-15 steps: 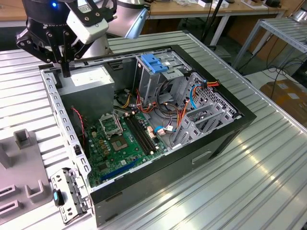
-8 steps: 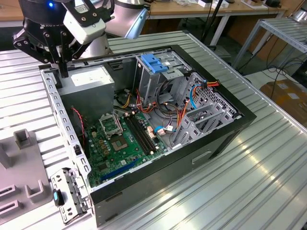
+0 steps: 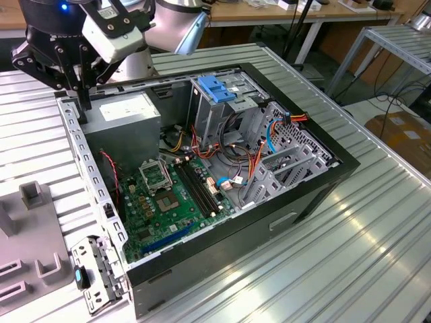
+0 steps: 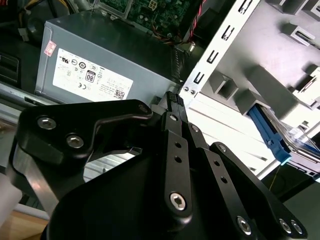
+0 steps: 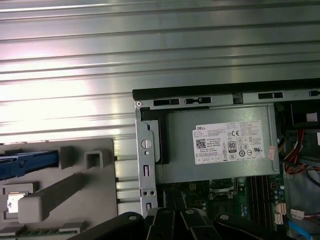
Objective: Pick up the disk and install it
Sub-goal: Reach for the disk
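Note:
The disk lies on a grey fixture point(image 5: 65, 192) beside the computer case. What shows of it is its blue carrier rail point(image 5: 27, 162), which also appears in the second wrist view point(image 4: 269, 136). My gripper point(image 3: 83, 108) hangs over the corner of the open case point(image 3: 202, 175), right by the grey power supply point(image 3: 128, 114). Its black fingers are pressed together with nothing between them, and their tips point(image 4: 172, 96) point at the case's metal edge. The disk sits apart from the gripper, off to the side of the case.
Inside the case are a green motherboard point(image 3: 168, 195), coloured cables, and a metal drive cage with a blue plastic latch point(image 3: 217, 87). A perforated metal rail point(image 3: 87, 161) lines the case wall. Ribbed aluminium tabletop point(image 3: 323, 256) surrounds the case, and a bracket point(image 3: 94, 269) lies near the fixture.

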Robot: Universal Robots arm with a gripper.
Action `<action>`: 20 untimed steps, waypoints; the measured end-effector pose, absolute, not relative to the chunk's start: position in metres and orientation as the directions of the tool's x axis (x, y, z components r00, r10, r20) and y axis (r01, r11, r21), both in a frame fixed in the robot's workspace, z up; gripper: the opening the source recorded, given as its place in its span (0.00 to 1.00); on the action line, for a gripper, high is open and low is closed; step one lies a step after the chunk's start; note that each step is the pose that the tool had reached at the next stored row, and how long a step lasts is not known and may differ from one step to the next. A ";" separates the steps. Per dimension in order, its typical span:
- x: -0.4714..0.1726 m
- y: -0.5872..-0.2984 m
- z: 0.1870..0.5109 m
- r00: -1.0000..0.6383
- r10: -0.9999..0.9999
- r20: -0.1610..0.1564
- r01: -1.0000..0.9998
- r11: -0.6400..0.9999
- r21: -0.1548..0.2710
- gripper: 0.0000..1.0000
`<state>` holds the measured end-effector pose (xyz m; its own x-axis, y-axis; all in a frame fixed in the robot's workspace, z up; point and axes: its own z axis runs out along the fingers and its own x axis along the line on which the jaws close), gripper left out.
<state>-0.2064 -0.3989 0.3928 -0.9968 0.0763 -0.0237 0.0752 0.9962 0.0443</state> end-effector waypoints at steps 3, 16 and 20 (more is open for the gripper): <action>-0.208 -0.399 0.393 -0.997 0.076 -0.024 0.075 0.996 0.044 0.11; -0.232 -0.399 0.393 -0.997 0.076 -0.023 0.075 0.996 0.044 0.11; -0.240 -0.399 0.393 -0.997 0.076 -0.023 0.075 0.996 0.044 0.11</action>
<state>-0.2397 -0.3989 0.3926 -0.9968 0.0762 -0.0234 0.0751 0.9962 0.0443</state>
